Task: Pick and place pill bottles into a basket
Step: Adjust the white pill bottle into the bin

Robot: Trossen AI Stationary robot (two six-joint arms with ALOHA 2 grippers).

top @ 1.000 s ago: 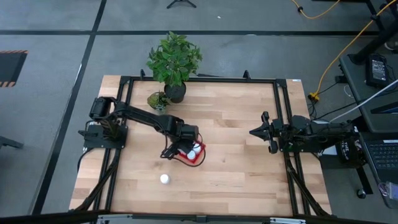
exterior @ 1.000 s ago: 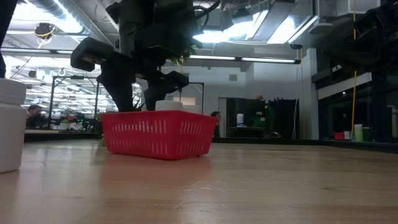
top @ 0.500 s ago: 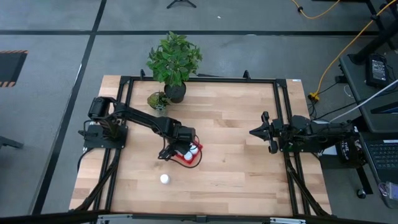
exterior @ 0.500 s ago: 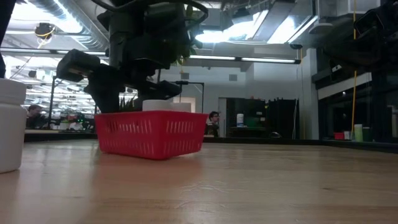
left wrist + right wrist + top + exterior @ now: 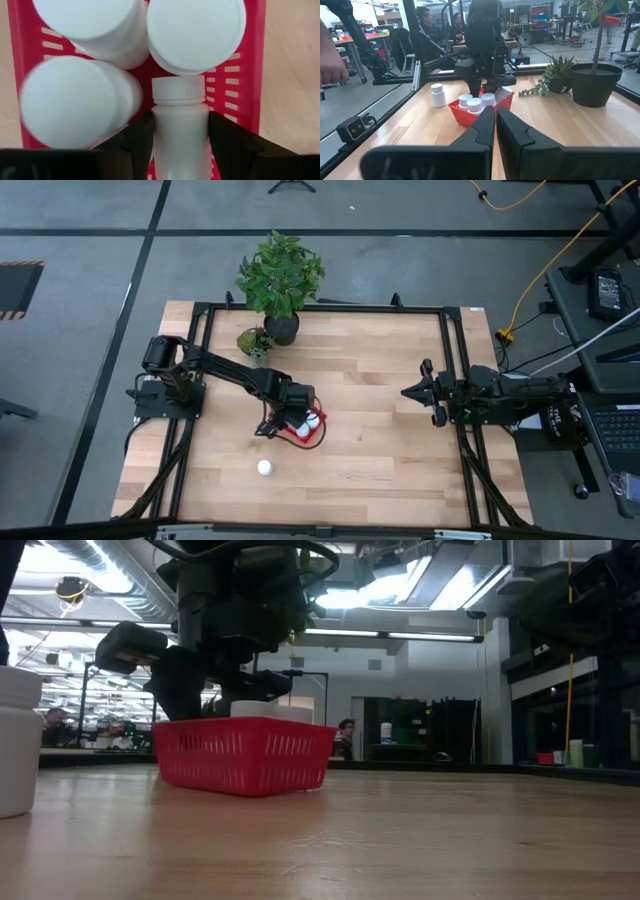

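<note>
The red mesh basket (image 5: 312, 436) stands on the table's left half and also shows in the low view (image 5: 245, 755). Three white pill bottles (image 5: 195, 30) stand upright in it. My left gripper (image 5: 290, 418) reaches down into the basket, shut on another pill bottle (image 5: 180, 125). A lone pill bottle (image 5: 264, 468) stands on its base on the table, nearer the front edge (image 5: 18, 740). My right gripper (image 5: 410, 393) waits shut over the table's right side. My left gripper pinches the bottle's body (image 5: 180, 140), just behind the cap, between its two fingers (image 5: 140, 140). The fingers come steeply from above and run along the bottle's sides. The cap end (image 5: 178, 90) points away from the gripper, down into the basket beside the upright bottles.
A black pot with a leafy plant (image 5: 281, 325) and a small succulent (image 5: 254, 341) stand at the far edge behind the basket. A black frame (image 5: 450, 380) borders the table. Bare wood lies between the basket and the right arm.
My left gripper has sunk deeper into the basket and shifted a little toward the table's left. The basket has slid slightly leftward with it. The lone bottle and my right arm have kept still.
</note>
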